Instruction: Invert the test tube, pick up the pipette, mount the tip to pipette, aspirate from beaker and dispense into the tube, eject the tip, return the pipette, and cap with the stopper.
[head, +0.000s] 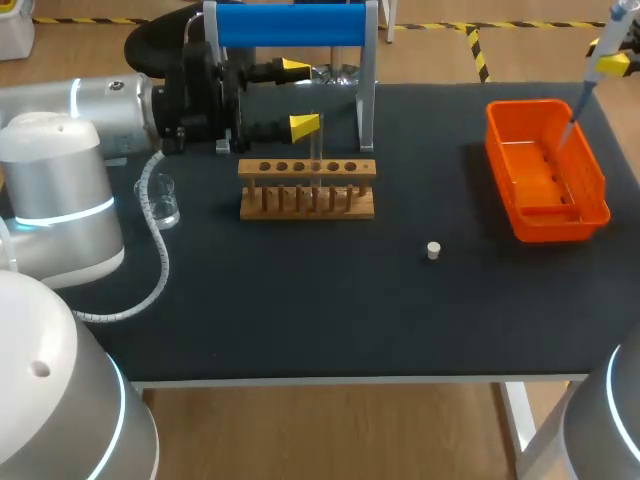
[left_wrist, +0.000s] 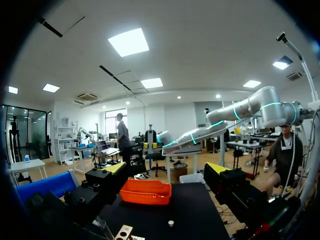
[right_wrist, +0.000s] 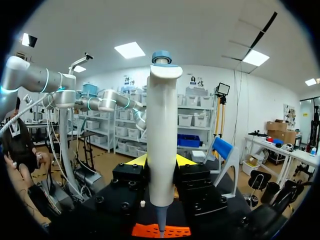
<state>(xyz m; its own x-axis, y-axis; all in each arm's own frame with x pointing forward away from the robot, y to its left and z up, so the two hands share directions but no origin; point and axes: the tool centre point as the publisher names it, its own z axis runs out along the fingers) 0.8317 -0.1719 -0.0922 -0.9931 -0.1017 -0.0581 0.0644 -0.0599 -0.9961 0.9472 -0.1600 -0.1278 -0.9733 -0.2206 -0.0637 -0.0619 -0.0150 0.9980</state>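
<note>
The right pincer (right_wrist: 161, 164) is clenched on the pipette (right_wrist: 161, 125), a smooth white plastic barrel with a grey-blue plunger cap and a tapering grey nose. It is held upright far to the right of the wooden rack (head: 307, 188), over the orange tray (head: 555, 225), a glossy plastic basket with ribbed, sloping walls. The left pincer (head: 300, 96) is released, its yellow-tipped fingers spread wide just behind and above the rack. The nearer finger is close to the top of the test tube (head: 317, 160), a thin clear glass cylinder standing upright in one of the rack's holes. By my judgement the tube is turned and seated and the pipette is picked up. Whether a tip sits on its nose is too small to tell, so the step in hand could be either mounting or ejecting at the tray. Capping is plainly left to do: the stopper (head: 433, 250), a small pale plug, lies on the dark matte table (head: 300, 320) in front and to the right of the rack. The beaker (head: 165, 200), clear glass, stands to the left of the rack, and the blue-topped metal stand (head: 290, 25) behind the rack has no pipette on it.
</note>
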